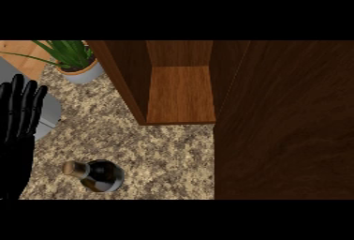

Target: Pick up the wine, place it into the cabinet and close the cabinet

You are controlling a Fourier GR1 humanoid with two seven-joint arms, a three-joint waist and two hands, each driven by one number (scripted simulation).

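Head view gives us a speckled stone tabletop (159, 150), wine bottle (97, 175) standing near our left hand (17, 126), its fingers straight and released; open wooden cabinet (180, 93) beyond, potted plant (75, 58) far-left

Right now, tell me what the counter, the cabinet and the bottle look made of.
Counter: speckled stone, probably granite, from its mottled tan-grey grain.
Cabinet: brown wood with visible grain, smooth finish.
Bottle: dark glossy glass, judging by its sheen, with a tan cork-like stopper.
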